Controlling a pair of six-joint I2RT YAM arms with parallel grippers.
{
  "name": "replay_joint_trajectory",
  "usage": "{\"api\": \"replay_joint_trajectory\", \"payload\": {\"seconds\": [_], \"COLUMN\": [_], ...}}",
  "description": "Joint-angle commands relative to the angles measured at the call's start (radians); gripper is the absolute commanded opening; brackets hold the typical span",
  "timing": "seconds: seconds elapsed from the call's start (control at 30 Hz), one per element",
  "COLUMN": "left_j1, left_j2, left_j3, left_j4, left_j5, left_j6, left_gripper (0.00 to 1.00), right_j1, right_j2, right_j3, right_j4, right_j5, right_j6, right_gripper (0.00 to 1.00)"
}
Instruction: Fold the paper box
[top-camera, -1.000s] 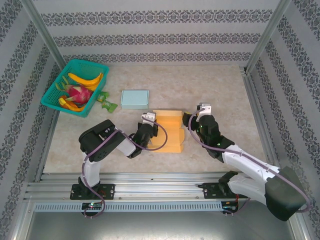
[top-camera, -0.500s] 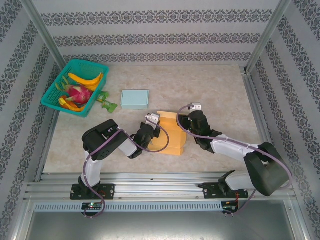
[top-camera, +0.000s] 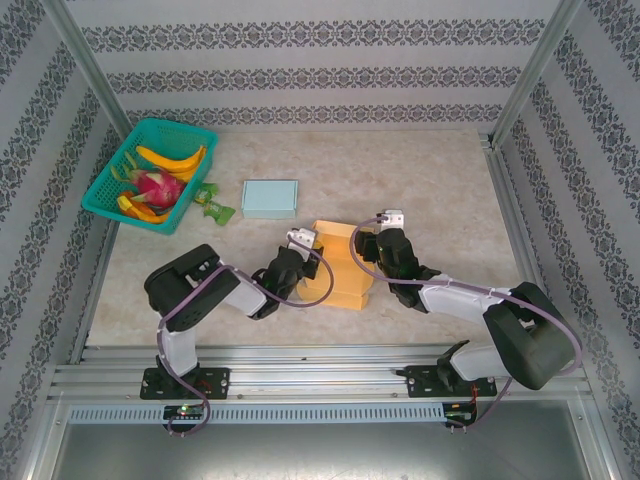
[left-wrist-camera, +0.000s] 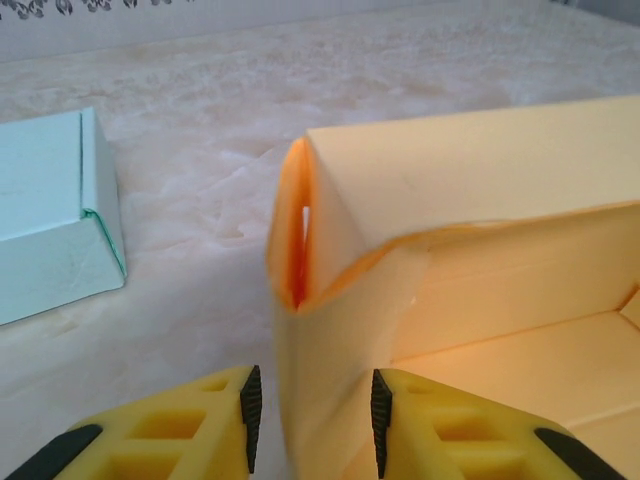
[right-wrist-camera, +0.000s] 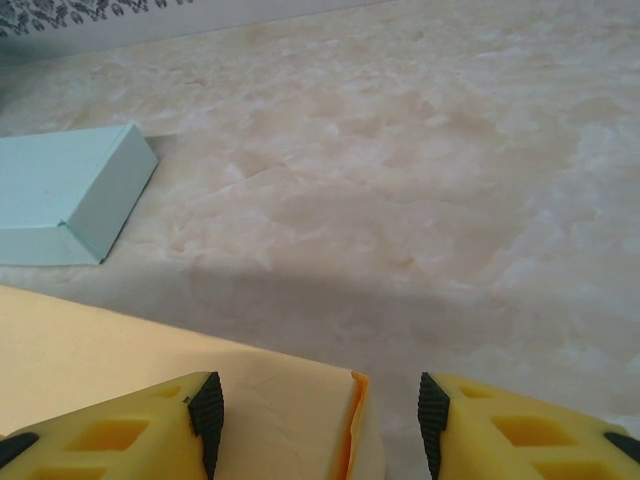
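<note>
We see a beige marbled worktop (top-camera: 430, 180) enclosed by patterned wallpaper walls (top-camera: 300, 75). The orange paper box (top-camera: 340, 268) sits at centre frame, half-formed, one wall raised and creased. Left jaws stand apart astride its corner; right jaws stand apart over another edge.

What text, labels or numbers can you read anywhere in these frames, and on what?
No readable text in any view.
orange paper box: plain, no print.
light blue box: plain, no print.
green packet beside the basket: any print is too small to read.
wallpaper: ornamental pattern, no letters.
</note>
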Motion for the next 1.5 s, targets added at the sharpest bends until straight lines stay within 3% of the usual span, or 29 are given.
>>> {"api": "replay_joint_trajectory", "payload": {"seconds": [0.0, 0.3, 0.53, 0.83, 1.17, 1.47], "left_j1": [-0.034, -0.046, 0.039, 0.053, 0.046, 0.014], "left_j2": [-0.064, -0.08, -0.068, -0.038, 0.018, 0.105], "left_j3": [-0.052, -0.045, -0.016, 0.066, 0.158, 0.262], "left_j4": [-0.034, -0.091, -0.078, -0.112, -0.145, -0.188], "left_j5": [-0.004, -0.083, 0.098, 0.153, 0.196, 0.018], "left_j6": [-0.032, 0.06, 0.123, 0.196, 0.17, 0.125], "left_gripper": [0.37, 0.36, 0.32, 0.25, 0.14, 0.15], "right_j1": [0.011, 0.013, 0.007, 0.007, 0.019, 0.027], "right_j2": [0.011, -0.003, -0.001, 0.023, 0.024, 0.058], "right_j3": [-0.022, -0.019, -0.014, -0.01, -0.008, -0.011], "right_j4": [-0.035, -0.039, -0.042, -0.027, -0.011, 0.03], "right_j5": [0.047, 0.033, -0.001, -0.022, -0.048, -0.057], "right_j6": [-0.008, -0.024, -0.049, -0.042, -0.031, -0.023], "right_gripper": [0.55, 0.55, 0.55, 0.55, 0.55, 0.55]}}
